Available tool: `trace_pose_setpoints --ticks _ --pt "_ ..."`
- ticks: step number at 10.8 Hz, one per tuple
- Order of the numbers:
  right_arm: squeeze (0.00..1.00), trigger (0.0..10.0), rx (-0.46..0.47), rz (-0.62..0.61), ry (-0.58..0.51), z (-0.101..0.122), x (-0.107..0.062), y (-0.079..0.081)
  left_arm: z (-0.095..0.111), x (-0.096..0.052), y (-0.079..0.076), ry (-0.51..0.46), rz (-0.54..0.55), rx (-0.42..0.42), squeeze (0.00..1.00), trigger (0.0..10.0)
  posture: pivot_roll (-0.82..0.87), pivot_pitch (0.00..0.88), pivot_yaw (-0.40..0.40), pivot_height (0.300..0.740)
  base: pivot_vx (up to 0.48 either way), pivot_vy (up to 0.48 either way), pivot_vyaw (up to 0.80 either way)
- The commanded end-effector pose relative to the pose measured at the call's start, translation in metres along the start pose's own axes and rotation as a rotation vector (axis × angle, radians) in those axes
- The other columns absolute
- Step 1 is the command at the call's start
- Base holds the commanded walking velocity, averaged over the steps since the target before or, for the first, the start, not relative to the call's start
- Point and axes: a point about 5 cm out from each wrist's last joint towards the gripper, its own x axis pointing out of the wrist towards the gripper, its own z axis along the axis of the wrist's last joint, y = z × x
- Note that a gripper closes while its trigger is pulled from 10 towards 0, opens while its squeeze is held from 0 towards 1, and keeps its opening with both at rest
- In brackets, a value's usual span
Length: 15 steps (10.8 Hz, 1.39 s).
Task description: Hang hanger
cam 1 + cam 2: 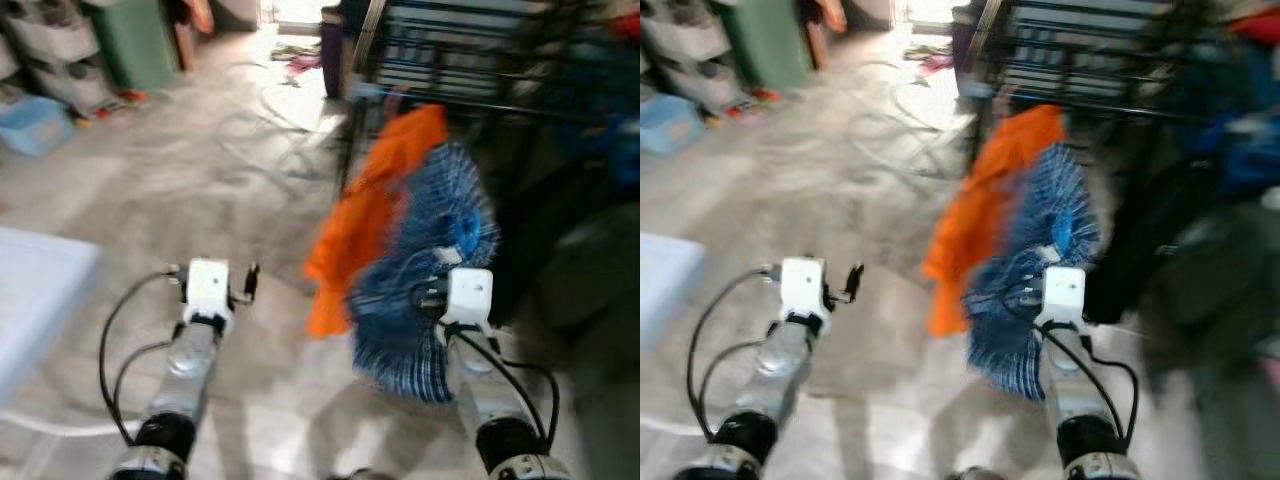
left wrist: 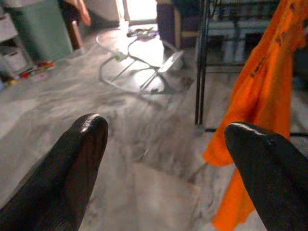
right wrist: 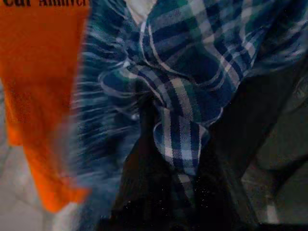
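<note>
Marble floor (image 1: 250, 160), one orange shirt (image 1: 365, 215), one plaid shirt (image 1: 425, 290) pinched by right claw (image 3: 166, 159), left claw (image 2: 163, 168) spread.

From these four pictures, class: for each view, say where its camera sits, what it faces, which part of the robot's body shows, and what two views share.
Left eye view: on the head, looking forward and down at the floor, the orange shirt and the blue checked garment; both silver arms show.
Right eye view: the same scene, both arms again.
Left wrist view: along the left gripper, its fingers open, toward the rack leg.
Right wrist view: close against the checked cloth.
Shared: the orange shirt appears in all four.
</note>
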Motion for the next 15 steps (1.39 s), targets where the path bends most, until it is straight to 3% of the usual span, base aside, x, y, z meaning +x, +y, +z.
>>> trace_pose_setpoints --ticks 1,4,8,15 --pt "0.0 10.0 0.003 0.022 -0.032 0.005 -0.001 0.006 -0.002 0.0 0.003 0.017 0.013 -0.001 0.0 10.0 -0.21 0.081 0.024 0.74 0.0 -0.405 0.0" --pt "0.0 10.0 0.029 0.047 0.034 -0.005 -0.002 0.009 -0.004 0.001 0.006 0.028 0.007 -0.013 0.0 10.0 -0.22 0.091 0.026 0.74 0.0 0.0 0.0" --pt "0.0 10.0 0.033 0.139 0.098 -0.008 0.0 0.023 -0.002 0.002 0.008 0.016 0.002 -0.041 0.0 10.0 -0.22 0.096 0.022 0.74 0.371 0.0 0.0" --pt "0.0 10.0 0.046 0.147 0.116 -0.009 0.0 0.024 -0.002 0.005 -0.002 0.023 -0.051 -0.074 0.0 10.0 -0.25 0.102 0.036 0.74 0.45 0.0 -0.29"
